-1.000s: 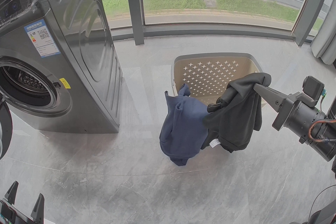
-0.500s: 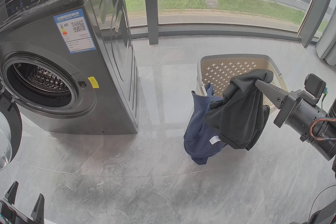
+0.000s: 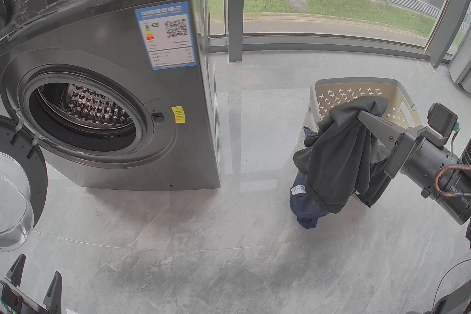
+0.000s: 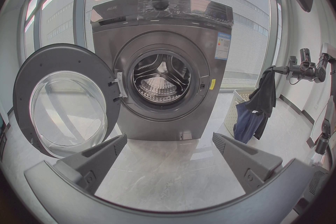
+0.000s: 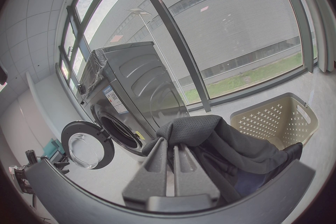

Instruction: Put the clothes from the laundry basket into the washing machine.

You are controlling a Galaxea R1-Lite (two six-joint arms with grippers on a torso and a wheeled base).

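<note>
The right gripper (image 3: 365, 117) is pinching the top fold of a dark grey soft cloth garment (image 3: 338, 163), its fingers pressed together on the fabric. The garment is hanging straight down from the fingertips, so its long axis is running vertically. A navy blue cloth garment (image 3: 304, 204) is dangling beneath and behind it. Whether that one is caught in the pinch or only snagged on the grey cloth, I cannot tell. Both are hanging just in front of the beige plastic laundry basket (image 3: 363, 82) with star-shaped holes, outside its rim.

From this gripper, the round drum opening (image 3: 83, 111) of the dark grey metal front-loading washing machine (image 3: 191, 133) is lying well apart, towards the robot's left across bare marble-look floor (image 3: 235, 241). Its round glass-centred door (image 3: 19, 192) is standing swung open on the far left.

The left gripper (image 3: 34, 280) is waiting low with its fingers spread and nothing between them. It is facing the opening and is probably the nearer one, but the right arm is carrying the load, so the coming move looks like a long leftward carry.
</note>
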